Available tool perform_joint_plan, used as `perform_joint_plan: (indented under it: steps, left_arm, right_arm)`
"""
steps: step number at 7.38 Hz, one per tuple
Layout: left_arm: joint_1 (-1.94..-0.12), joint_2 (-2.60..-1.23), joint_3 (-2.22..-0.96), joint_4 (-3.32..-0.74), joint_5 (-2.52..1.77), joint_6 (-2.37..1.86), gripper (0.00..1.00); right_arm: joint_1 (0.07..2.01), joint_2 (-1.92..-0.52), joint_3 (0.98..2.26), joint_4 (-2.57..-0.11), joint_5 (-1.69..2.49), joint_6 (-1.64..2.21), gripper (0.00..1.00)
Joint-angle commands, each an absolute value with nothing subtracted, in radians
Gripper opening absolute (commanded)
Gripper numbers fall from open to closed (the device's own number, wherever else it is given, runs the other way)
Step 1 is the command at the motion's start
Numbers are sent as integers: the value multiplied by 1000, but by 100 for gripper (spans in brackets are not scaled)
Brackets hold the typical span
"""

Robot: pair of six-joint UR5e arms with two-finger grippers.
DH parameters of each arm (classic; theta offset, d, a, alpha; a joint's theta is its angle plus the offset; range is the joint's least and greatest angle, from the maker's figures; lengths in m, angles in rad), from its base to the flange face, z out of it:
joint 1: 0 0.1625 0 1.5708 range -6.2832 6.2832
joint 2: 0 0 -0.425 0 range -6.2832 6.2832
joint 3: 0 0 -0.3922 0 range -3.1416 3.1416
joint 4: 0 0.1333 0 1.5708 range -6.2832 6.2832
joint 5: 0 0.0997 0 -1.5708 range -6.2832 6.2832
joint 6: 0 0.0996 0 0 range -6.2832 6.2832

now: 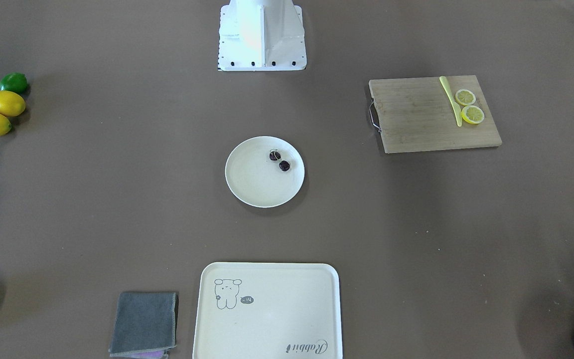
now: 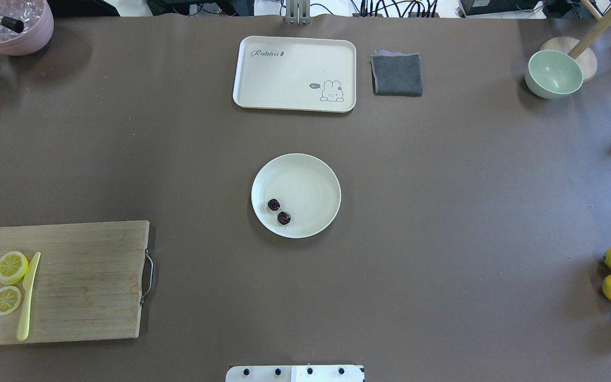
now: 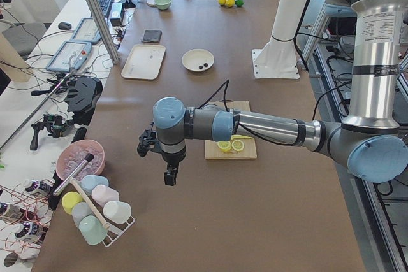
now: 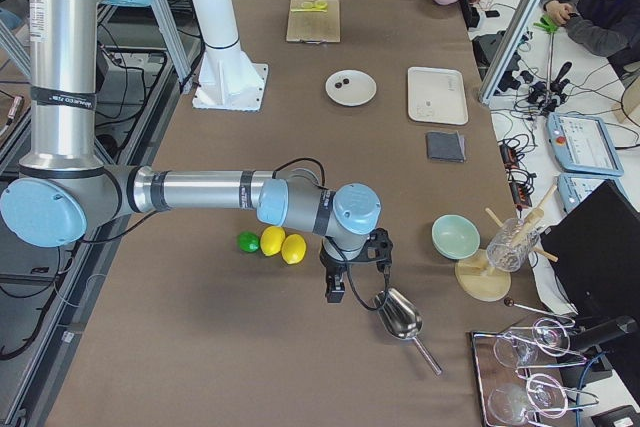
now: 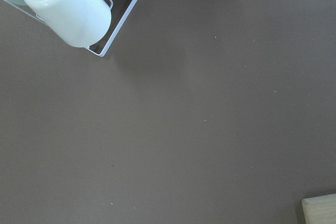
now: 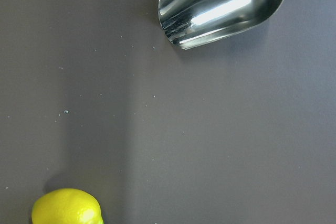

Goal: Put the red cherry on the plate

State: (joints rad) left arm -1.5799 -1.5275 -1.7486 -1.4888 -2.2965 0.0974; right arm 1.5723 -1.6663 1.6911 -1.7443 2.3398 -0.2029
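Brown table point(image 2: 443, 212) bears plate point(image 2: 308, 183) with two red cherries point(image 2: 278, 211) lying diagonally.

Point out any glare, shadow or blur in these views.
Right wrist view: bright glare streaks on the metal scoop. Front-facing view: the robot base is washed out. Left wrist view: the white cup looks soft-edged. Overhead view: the plate throws only a thin shadow.

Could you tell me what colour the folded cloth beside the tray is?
Dark grey cloth, clearest in the overhead view.

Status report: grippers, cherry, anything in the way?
Left gripper, right gripper: far out to the sides, jaws unreadable. Dark maroon cherry pair lies on the round cream-white plate. Nothing else on it.
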Motion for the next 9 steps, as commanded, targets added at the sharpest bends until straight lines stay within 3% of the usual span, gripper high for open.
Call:
perform_joint_plan:
  steps: [1, 9]
  left_arm:
    - [-1582, -1475, -1799, -1496, -2304, 101, 98]
    - [-1592, -1454, -1775, -1494, -2364, 97, 98]
  right_arm:
    - [1572, -1666, 1654, -1678, 2350, -202, 100]
    - [1572, -1663, 1663, -1677, 2350, -202, 100]
